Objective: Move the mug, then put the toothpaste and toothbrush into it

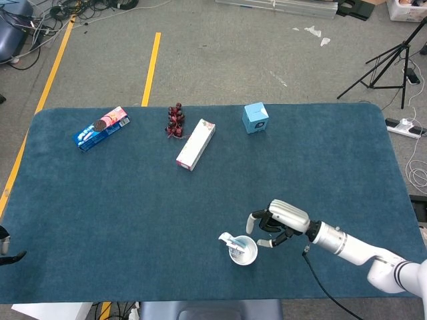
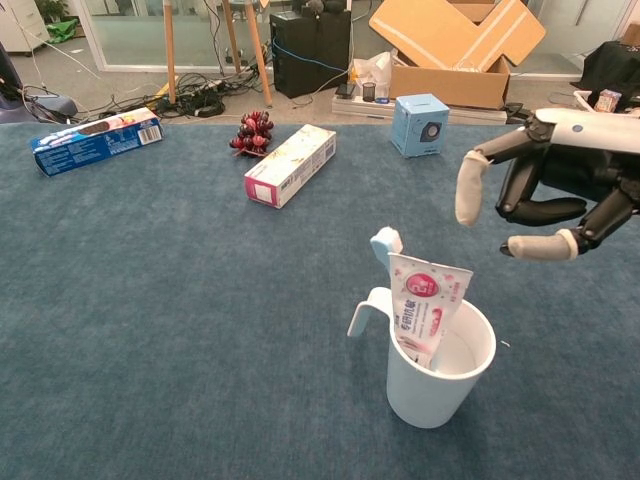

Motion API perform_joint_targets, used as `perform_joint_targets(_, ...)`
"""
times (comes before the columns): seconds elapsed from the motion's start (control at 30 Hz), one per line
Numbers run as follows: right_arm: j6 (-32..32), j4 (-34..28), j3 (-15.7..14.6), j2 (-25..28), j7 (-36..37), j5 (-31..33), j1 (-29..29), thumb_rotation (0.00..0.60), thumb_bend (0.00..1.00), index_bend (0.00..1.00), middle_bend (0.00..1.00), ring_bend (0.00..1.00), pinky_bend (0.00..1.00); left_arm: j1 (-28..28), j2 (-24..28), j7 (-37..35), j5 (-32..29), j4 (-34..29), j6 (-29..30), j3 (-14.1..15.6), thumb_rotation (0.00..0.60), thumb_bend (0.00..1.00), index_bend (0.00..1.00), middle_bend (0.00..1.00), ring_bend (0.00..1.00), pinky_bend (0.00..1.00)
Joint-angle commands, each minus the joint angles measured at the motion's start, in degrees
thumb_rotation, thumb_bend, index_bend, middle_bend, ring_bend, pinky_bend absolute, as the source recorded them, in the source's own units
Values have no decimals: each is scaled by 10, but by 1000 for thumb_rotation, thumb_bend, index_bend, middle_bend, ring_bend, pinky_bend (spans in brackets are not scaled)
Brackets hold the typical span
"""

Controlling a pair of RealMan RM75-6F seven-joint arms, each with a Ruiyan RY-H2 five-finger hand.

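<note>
Blue box (image 2: pixel 418 124) – pink carton (image 2: pixel 290 164) – grapes (image 2: pixel 254 131) behind mug (image 2: pixel 438 373).

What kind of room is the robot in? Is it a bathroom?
Probably not: it looks like a robot lab or workshop. There are cables on the floor, a tripod, cardboard boxes, and a blue-covered table.
</note>
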Motion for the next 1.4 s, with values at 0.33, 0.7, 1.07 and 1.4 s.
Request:
perform_joint_targets(0.33, -45, -280, 35, 180, -585, 133, -106, 600, 196, 495, 860, 854, 991, -1, -2, 0, 14, -3, 3, 3, 600, 0, 794, 479, 426, 556)
perform_joint_targets(0.7, 30, -312, 55, 164, -763, 184, -217, 600, 196, 495, 386, 431, 685, 7, -24, -61, 95, 28, 49, 1, 600, 0, 749, 479, 426, 556)
perform_joint_targets(1.07, 181, -176, 100, 51, -721, 133, -302, 600, 197, 485, 259, 210, 454, 6, -46, -100, 135, 67, 66, -3, 600, 0, 741, 479, 426, 556)
perform_joint_targets(1.4, 219, -139, 110, 46, -669, 100, -331, 600, 197, 480, 257, 207, 453, 3, -51, -99, 140, 69, 63, -4, 600, 0, 741, 480, 426, 556)
